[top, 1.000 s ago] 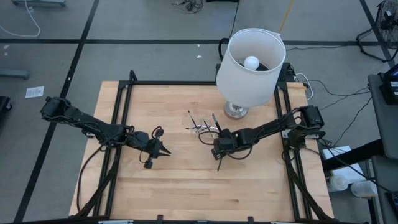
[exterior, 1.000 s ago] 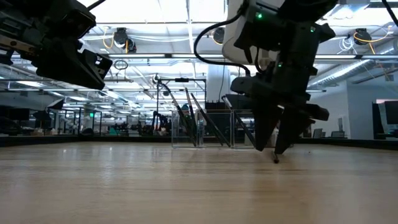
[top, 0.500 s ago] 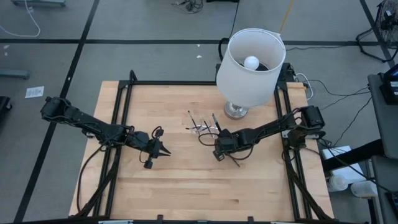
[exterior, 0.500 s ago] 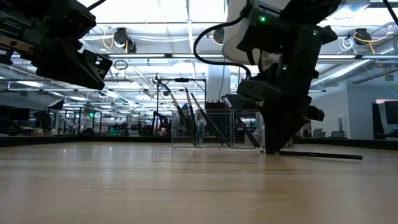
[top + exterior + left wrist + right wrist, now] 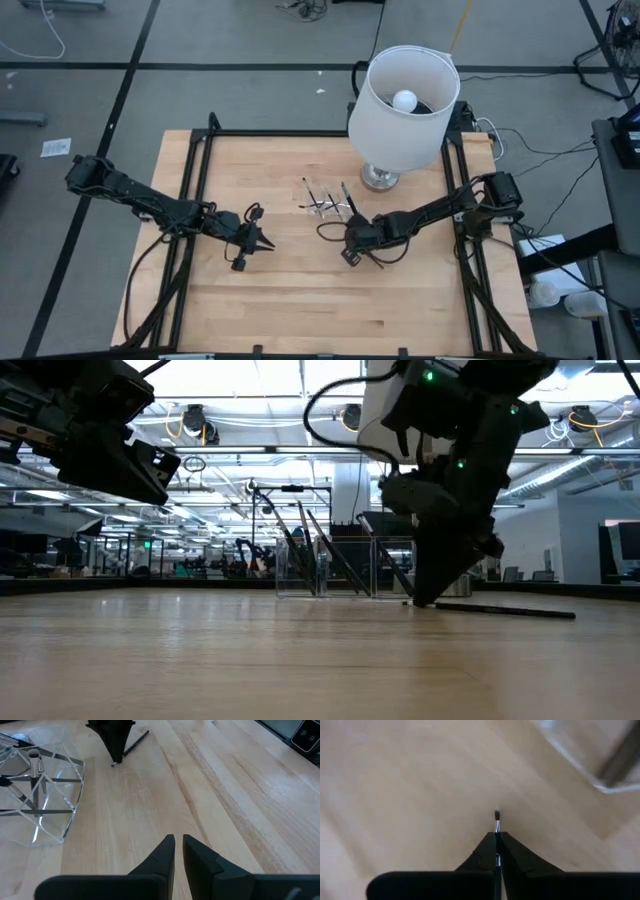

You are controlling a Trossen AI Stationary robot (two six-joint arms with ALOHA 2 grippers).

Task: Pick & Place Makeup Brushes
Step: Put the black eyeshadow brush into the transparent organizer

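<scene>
One thin black makeup brush [image 5: 500, 609] lies nearly level just over the wooden table [image 5: 300, 310], with my right gripper [image 5: 349, 257] shut on it near the table's middle. Several more makeup brushes [image 5: 322, 203] lie in a clear faceted holder [image 5: 37, 800] on the table, just beyond that gripper toward the far edge. Left of the middle, my left gripper [image 5: 178, 844] hangs above the table. Its fingers stand a narrow slit apart with nothing between them. My right gripper pinches the brush between its two fingertips close to the bristle end. The pale ferrule and dark tip [image 5: 496, 816] poke out just past the fingers. The fingers slant steeply down and cross the brush. The handle [image 5: 136, 742] trails off almost level; whether it rests on the wood does not show.
A lamp with a big white shade [image 5: 403, 108] and a chrome foot [image 5: 379, 179] stands at the far right of the table, close behind the holder. A black frame [image 5: 200, 200] runs along the table's left, far and right sides. Bare wood lies toward the near edge.
My right gripper has shut on the brush, rolled its wrist and risen a little. The brush, which pointed from the open fingers toward the near edge, has swung about and now trails level toward the table's right.
</scene>
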